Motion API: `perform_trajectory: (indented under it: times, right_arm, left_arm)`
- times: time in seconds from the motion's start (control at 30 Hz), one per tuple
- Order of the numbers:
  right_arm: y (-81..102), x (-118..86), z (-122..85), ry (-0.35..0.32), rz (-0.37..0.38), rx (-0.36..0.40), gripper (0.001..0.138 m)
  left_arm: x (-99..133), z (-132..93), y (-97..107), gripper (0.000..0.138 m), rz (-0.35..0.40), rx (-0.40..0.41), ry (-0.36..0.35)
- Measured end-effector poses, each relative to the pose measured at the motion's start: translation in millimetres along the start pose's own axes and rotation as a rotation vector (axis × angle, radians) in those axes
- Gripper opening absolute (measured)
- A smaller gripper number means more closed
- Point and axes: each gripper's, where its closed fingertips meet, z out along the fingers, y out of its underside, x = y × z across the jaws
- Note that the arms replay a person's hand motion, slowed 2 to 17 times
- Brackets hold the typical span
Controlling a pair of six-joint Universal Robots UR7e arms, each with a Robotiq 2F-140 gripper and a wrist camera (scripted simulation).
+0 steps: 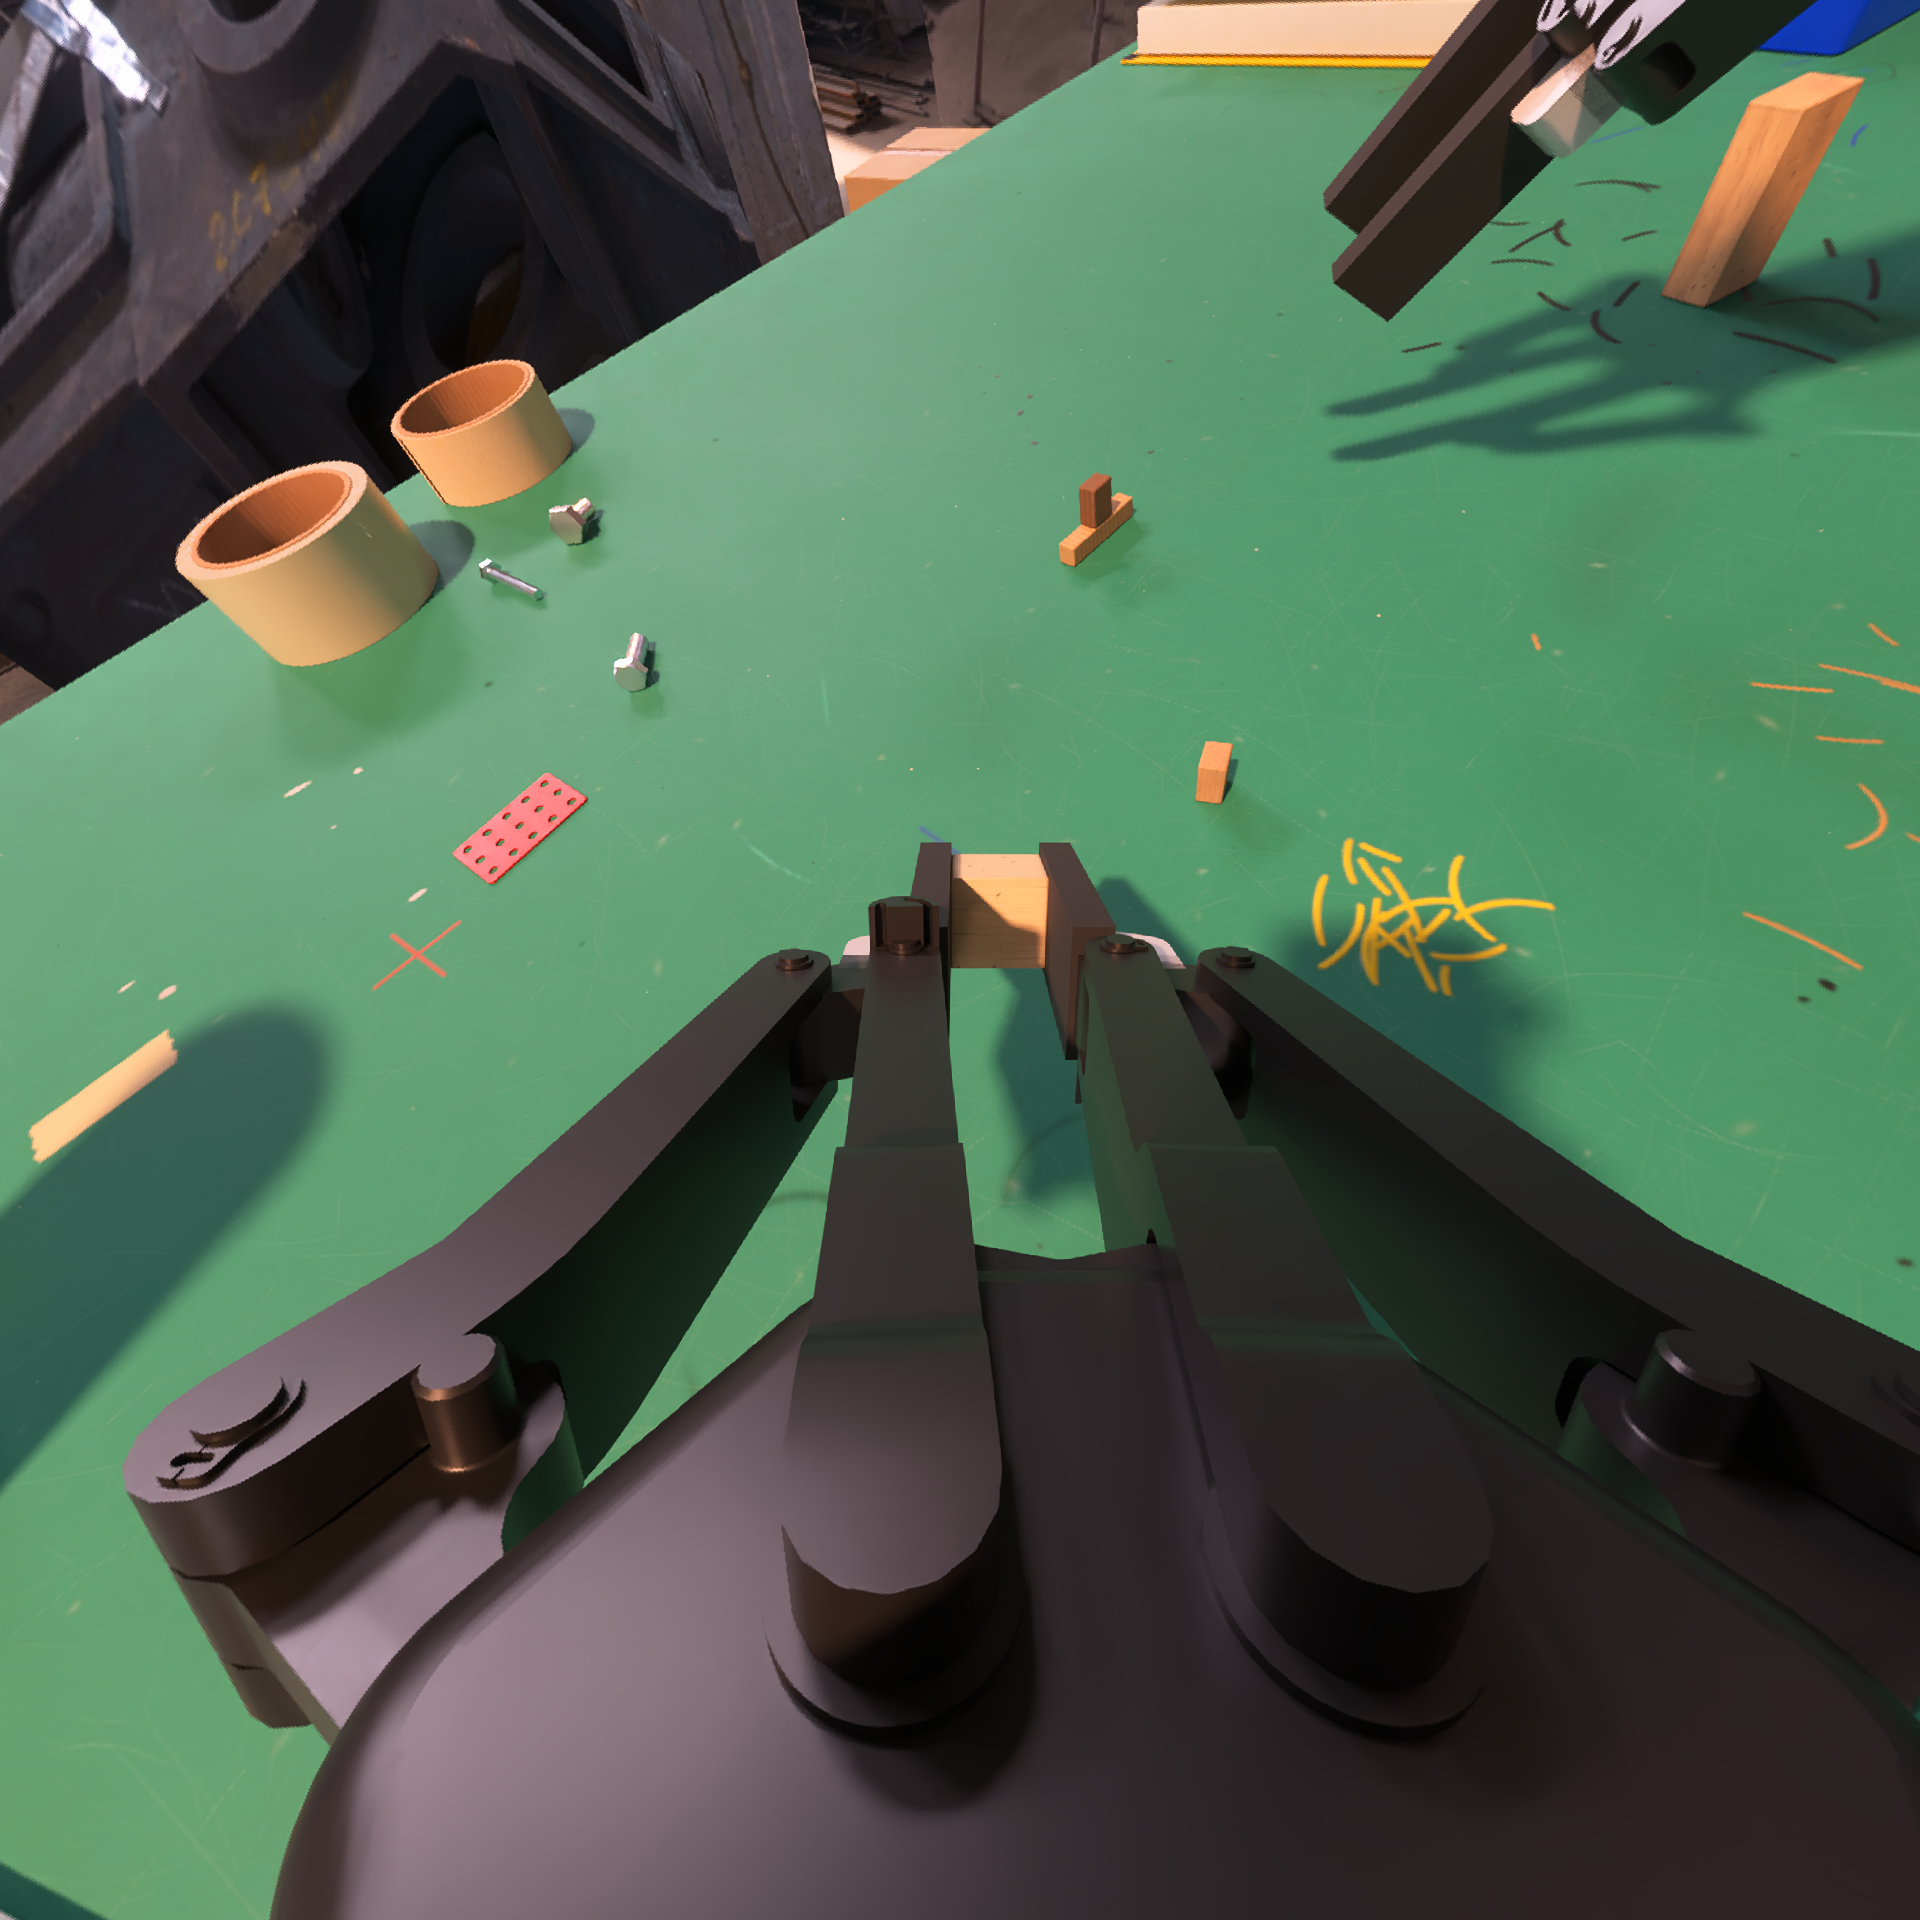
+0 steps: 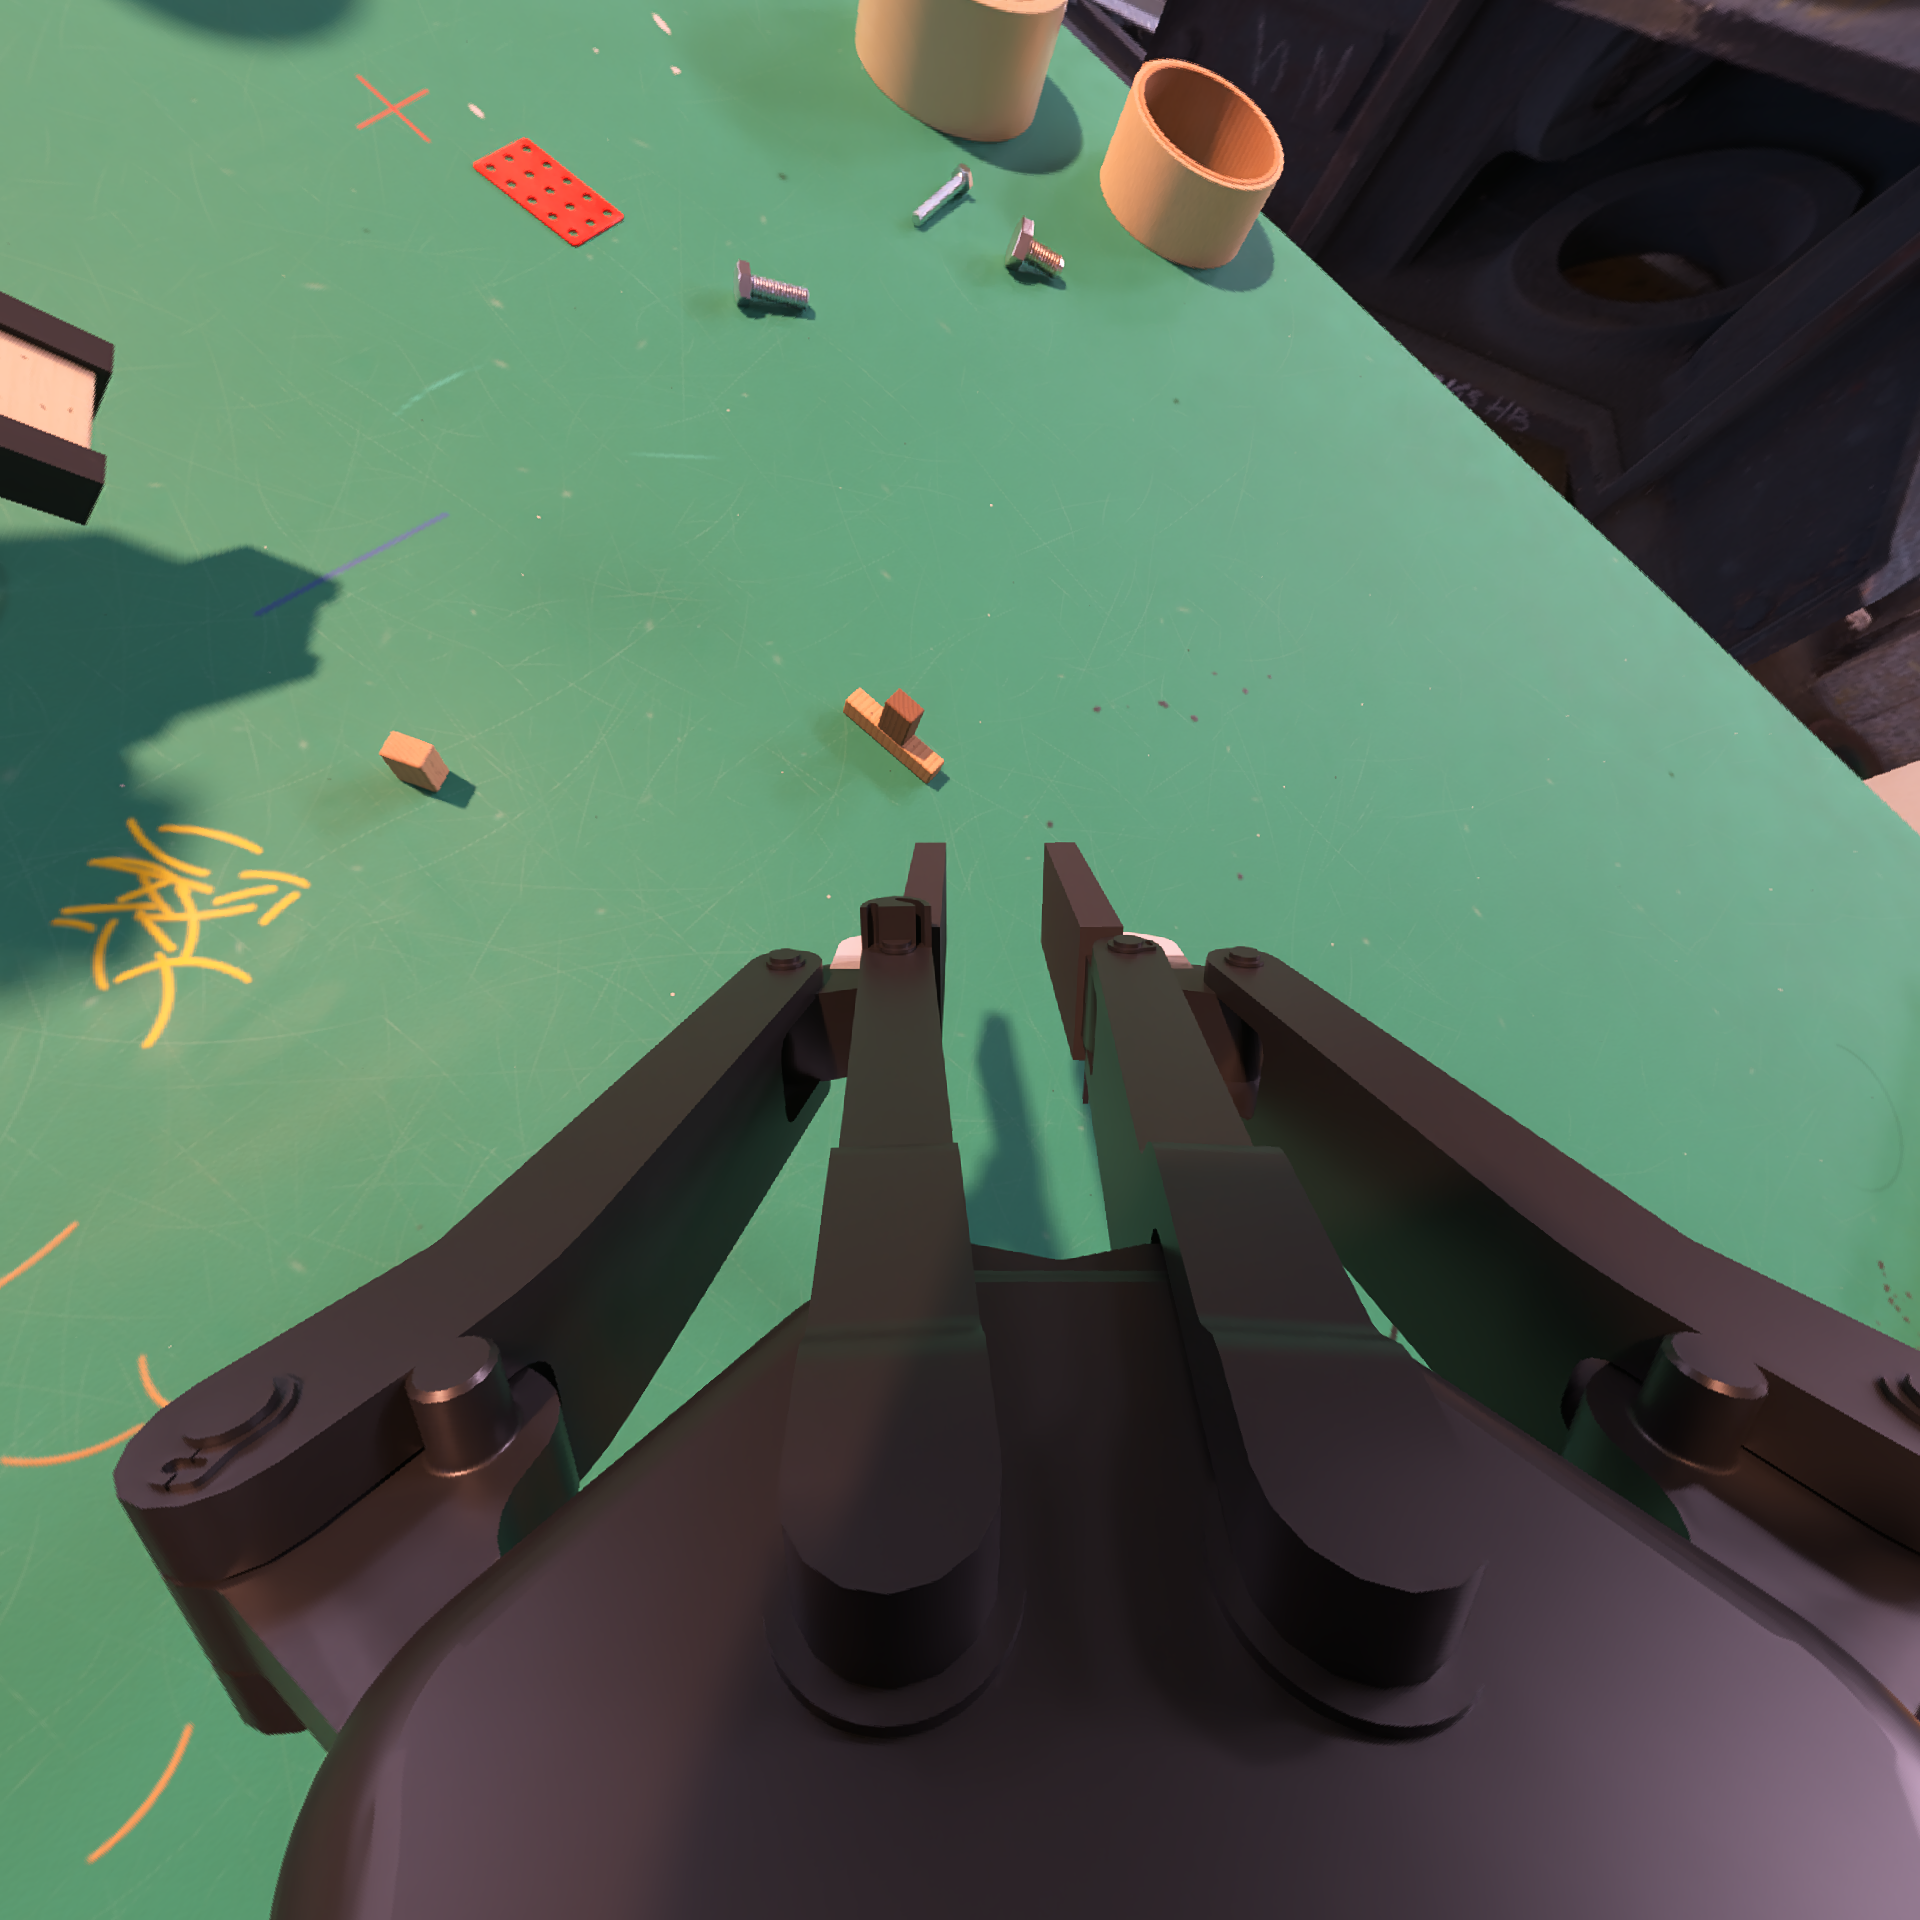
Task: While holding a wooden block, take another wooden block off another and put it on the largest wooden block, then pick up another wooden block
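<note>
Between the left end effector's (image 1: 997,904) pads sits a pale cube (image 1: 1000,912), clamped on 2 opposite faces and carried clear of the counter (image 1: 935,644). That grip looks like the task's standing hold, kept out of the way while the other arm works. The cube is about as wide as it is deep, so no long axis shows.

Ahead of the right end effector (image 2: 994,883) and a little left of its centre line lies the stacked pair: a dark block (image 2: 902,715) standing on a flat slat (image 2: 894,736). The slat's long axis runs diagonally, from far left to near right in the right wrist view; the dark block stands upright at about its middle, long axis vertical. The right end effector is released and empty, its pads parted with bare counter between them, well apart from the pair. Judging by this, lifting the dark block comes next, and the narrow gap seems wide enough for it.

Farther left of the right end effector lies a small block (image 2: 414,758), apart from the rest, a likely last pick.

Beyond the right end effector (image 1: 1455,197), in the left wrist view, stands the tall block (image 1: 1761,192), the largest, upright on its end though it shows slanted near the picture's edge. Its small top face would be a tight landing.
</note>
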Motion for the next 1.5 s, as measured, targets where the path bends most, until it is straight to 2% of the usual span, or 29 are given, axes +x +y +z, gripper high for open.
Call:
perform_trajectory:
  times: [0.3,0.5,0.6,0.67,0.73,0.83,1.0,1.13,1.3,1.5]
  right_arm:
    - [-4.6,5,12,-0.017,0.018,-0.004,0.025]
    - [-15.7,14,23,-0.042,0.066,0.004,0.025]
    - [-19.9,17,30,-0.065,0.077,-0.014,0.027]
    - [-21.4,19,35,-0.077,0.055,-0.037,0.030]
    - [-23.1,20,38,-0.088,0.007,-0.062,0.032]
    - [-26.1,18,42,-0.118,-0.110,-0.093,0.035]
    - [-32.0,-1,43,-0.230,-0.331,-0.103,0.035]
    - [-31.5,-15,45,-0.315,-0.471,-0.129,0.035]
    - [-32.1,-15,55,-0.341,-0.596,-0.186,0.036]
    - [-31.4,-12,71,-0.367,-0.689,-0.256,0.035]
  left_arm:
    - [0,1,1,0.022,0.004,-0.006,0.002]
    - [1,2,0,0.022,0.004,-0.005,0.005]
    - [2,2,0,0.022,0.004,-0.004,0.009]
    - [2,1,0,0.022,0.005,-0.004,0.010]
    - [2,1,0,0.022,0.007,-0.005,0.010]
    - [2,1,0,0.022,0.011,-0.007,0.009]
    - [1,1,1,0.022,0.020,-0.008,0.002]
    - [0,1,1,0.022,0.026,-0.008,-0.001]
    - [0,2,1,0.022,0.028,-0.010,0.002]
    - [1,3,2,0.022,0.025,-0.014,0.013]
